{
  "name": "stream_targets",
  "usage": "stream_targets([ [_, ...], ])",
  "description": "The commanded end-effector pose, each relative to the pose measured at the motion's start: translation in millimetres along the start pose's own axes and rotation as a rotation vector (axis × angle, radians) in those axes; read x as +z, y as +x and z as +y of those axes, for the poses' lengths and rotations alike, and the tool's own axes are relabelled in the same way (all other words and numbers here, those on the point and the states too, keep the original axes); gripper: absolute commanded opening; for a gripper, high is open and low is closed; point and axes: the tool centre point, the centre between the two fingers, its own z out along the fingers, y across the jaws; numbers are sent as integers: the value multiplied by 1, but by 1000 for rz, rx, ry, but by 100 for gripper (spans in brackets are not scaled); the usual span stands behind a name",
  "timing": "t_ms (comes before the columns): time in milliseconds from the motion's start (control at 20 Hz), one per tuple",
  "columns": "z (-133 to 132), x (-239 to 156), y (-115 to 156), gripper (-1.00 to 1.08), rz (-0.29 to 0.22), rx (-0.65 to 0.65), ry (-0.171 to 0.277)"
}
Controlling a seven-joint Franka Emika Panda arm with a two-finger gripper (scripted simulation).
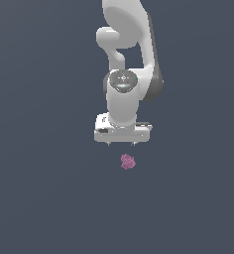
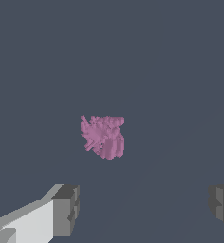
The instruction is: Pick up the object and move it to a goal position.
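The object [image 1: 128,161] is a tiny pink-purple lumpy clump lying on the dark grey floor, just below the white gripper [image 1: 121,144] in the exterior view. In the wrist view the object [image 2: 103,136] shows whole, apart from both fingers. The gripper [image 2: 142,209] stands open: one grey fingertip [image 2: 66,209] and the other [image 2: 222,205] are far apart with nothing between them. The gripper hangs above the clump and does not touch it.
The white arm [image 1: 126,44] rises behind the gripper towards the top of the exterior view. Plain dark grey floor [image 1: 44,198] lies all around the clump.
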Motion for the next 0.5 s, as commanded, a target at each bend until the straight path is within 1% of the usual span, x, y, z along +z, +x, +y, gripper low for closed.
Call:
stream_targets([
  [0, -8, 16, 7, 100, -1, 9, -3],
  [250, -23, 44, 17, 100, 0, 27, -9],
  [450, -31, 58, 21, 100, 0, 35, -11],
])
